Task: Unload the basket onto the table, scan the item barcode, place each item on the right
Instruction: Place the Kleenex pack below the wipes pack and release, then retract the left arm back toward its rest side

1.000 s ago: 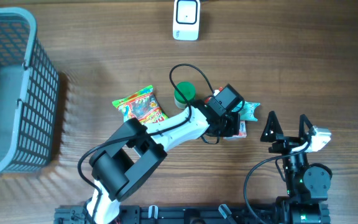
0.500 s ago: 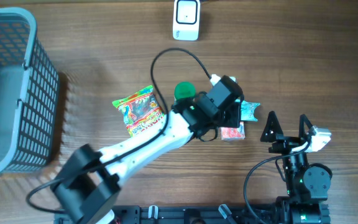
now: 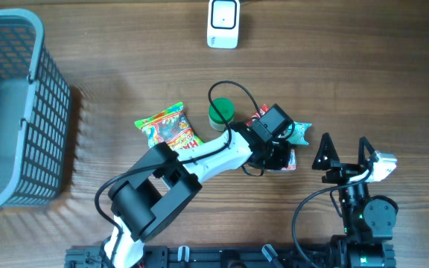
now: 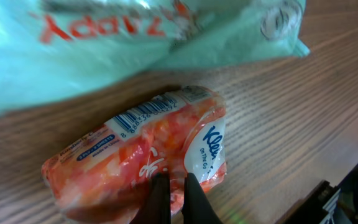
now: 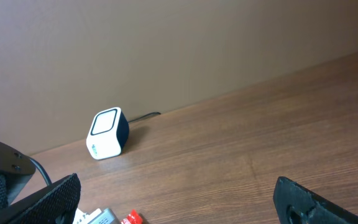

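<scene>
Scanner [image 3: 223, 24]: white little box at the far side of the wooden table [image 3: 363, 67]. I tell every place from it.
Tissue pack [image 4: 135, 158]: the thing I have to scan. It is orange and lies flat on the table, well apart from the scanner, on the robot's side of it and a bit to the right.
Barcode [image 4: 146, 116]: on the top of the tissue pack, facing up at my left wrist camera.
Left gripper [image 4: 174, 182]: squeezed tight, with its tips down on the tissue pack's edge. I cannot tell if any wrapper is nipped between them.
Right gripper [image 3: 343, 152]: spread wide with nothing in it. It sits farther to the right of the scanner than the tissue pack does, close to the robot's edge of the table.
Teal bag [image 3: 299, 132]: lies just apart from the tissue pack on the side nearer the scanner.
Green round thing [image 3: 220, 113]: almost straight down from the scanner toward the robot, well apart from it.
Candy bag [image 3: 168, 132]: bright and colourful. It lies left of the scanner and nearer the robot, just past the green round thing.
Basket [image 3: 51, 112]: grey and far to the left of the scanner.
</scene>
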{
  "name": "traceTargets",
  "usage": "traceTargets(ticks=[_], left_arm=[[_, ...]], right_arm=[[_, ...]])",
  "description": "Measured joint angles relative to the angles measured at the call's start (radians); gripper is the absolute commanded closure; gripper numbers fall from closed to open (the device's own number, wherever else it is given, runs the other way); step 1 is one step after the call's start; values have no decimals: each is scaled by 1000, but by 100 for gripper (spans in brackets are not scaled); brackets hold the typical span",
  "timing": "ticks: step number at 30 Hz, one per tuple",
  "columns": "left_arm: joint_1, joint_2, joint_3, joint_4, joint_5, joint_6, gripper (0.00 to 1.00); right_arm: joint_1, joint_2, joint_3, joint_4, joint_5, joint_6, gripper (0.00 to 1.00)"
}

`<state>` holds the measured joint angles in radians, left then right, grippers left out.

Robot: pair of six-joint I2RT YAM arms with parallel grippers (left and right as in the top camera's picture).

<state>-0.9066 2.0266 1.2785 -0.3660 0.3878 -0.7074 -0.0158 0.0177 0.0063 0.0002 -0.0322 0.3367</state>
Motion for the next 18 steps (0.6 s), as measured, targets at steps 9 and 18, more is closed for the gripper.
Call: traceTargets(ticks=[9, 18], left_arm=[[34, -90, 2, -91, -100, 63, 82], [210, -428, 138, -231, -406, 166, 87]], right_arm=[[0, 0, 0, 0, 0, 0, 0], [0, 0, 0, 0, 0, 0, 0]])
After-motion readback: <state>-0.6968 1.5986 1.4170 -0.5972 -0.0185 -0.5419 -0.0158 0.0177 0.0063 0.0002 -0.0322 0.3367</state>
